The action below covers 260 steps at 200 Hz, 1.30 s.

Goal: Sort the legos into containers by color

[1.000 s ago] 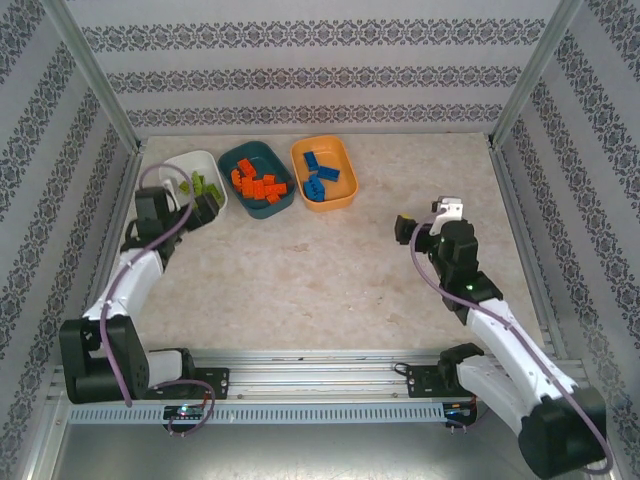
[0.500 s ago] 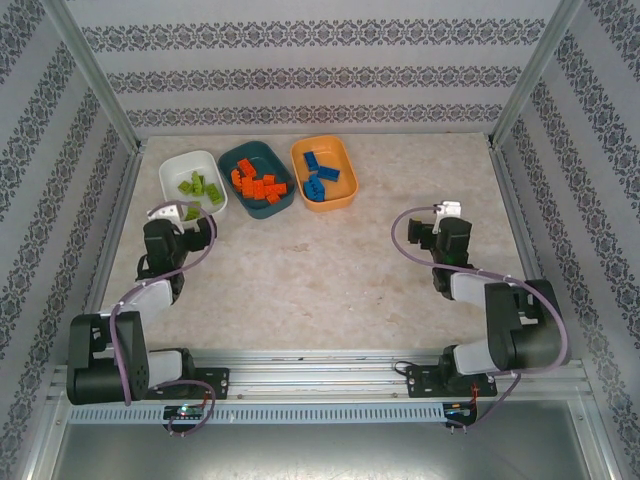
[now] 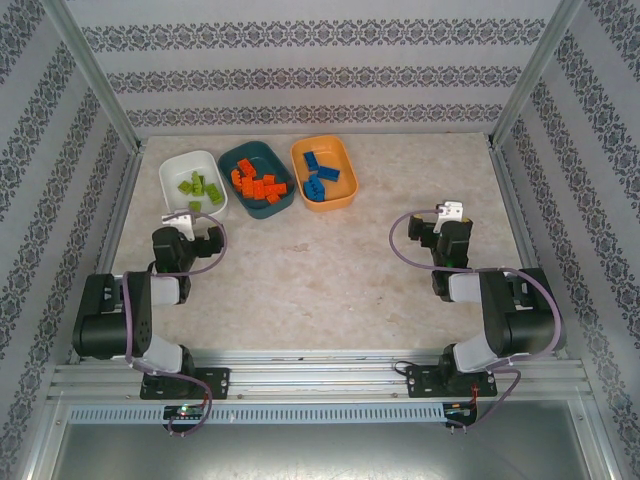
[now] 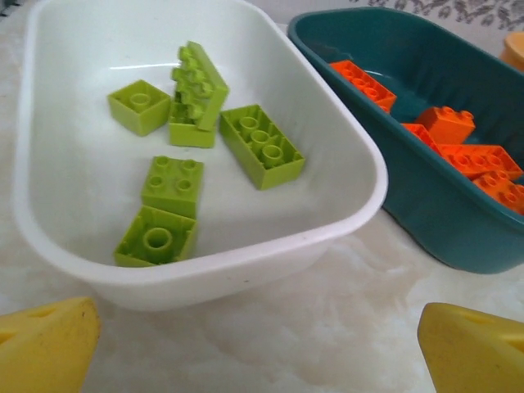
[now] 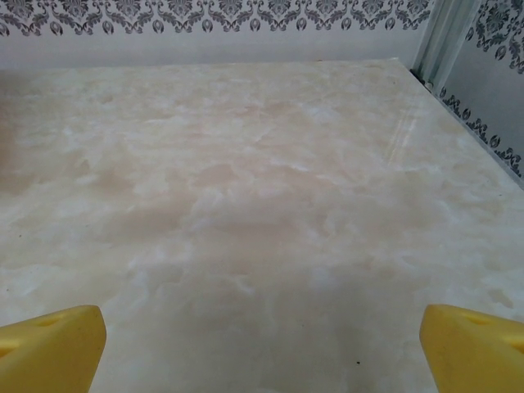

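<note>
Three containers stand in a row at the back left. The white tub [image 3: 190, 155] holds lime legos [image 3: 200, 187], the dark teal tub [image 3: 268, 211] holds orange legos [image 3: 258, 185], and the orange tub [image 3: 346, 165] holds blue legos [image 3: 320, 178]. My left gripper [image 3: 195, 227] sits just in front of the white tub, open and empty. In the left wrist view the gripper [image 4: 262, 344] faces the white tub's rim [image 4: 246, 254], with lime legos [image 4: 260, 146] inside and the teal tub [image 4: 442, 221] to its right. My right gripper [image 3: 440, 228] is open and empty over bare table [image 5: 262, 246].
Patterned walls and metal posts [image 3: 520, 90] close in the marbled table [image 3: 330, 270] on three sides. Both arms are bent and reach forward from their bases at the near rail [image 3: 320, 375]. A corner post [image 5: 446, 37] stands at the table's far right.
The left gripper has come down just in front of the white tub. The right gripper has also come down. Both grippers stayed open.
</note>
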Tool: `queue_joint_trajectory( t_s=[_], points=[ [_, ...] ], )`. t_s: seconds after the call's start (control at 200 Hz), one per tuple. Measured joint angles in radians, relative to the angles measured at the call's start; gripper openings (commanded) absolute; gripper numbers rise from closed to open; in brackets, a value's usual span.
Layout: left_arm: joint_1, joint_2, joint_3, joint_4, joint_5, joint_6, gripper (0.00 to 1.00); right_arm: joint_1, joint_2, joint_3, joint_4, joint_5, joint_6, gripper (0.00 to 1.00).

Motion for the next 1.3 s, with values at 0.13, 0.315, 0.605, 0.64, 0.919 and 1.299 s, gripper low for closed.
queue_joint_trajectory(
  t_s=[0.13,0.315,0.605,0.64,0.919,1.299],
  points=[
    [-0.015,0.031,-0.034,0.099,0.016,0.026,1.0,0.0,0.0,0.0,0.0,-0.005,0.0,0.98],
    [-0.042,0.084,-0.081,0.206,-0.031,0.038,1.0,0.0,0.0,0.0,0.0,-0.009,0.0,0.98],
    [-0.077,0.085,-0.008,0.183,-0.159,0.037,1.0,0.0,0.0,0.0,0.0,-0.011,0.0,0.98],
    [-0.078,0.085,-0.008,0.183,-0.164,0.038,1.0,0.0,0.0,0.0,0.0,-0.011,0.0,0.98],
    [-0.102,0.085,0.011,0.126,-0.208,0.053,1.0,0.0,0.0,0.0,0.0,-0.011,0.0,0.98],
    [-0.126,0.085,0.024,0.109,-0.219,0.079,1.0,0.0,0.0,0.0,0.0,-0.011,0.0,0.98]
  ],
)
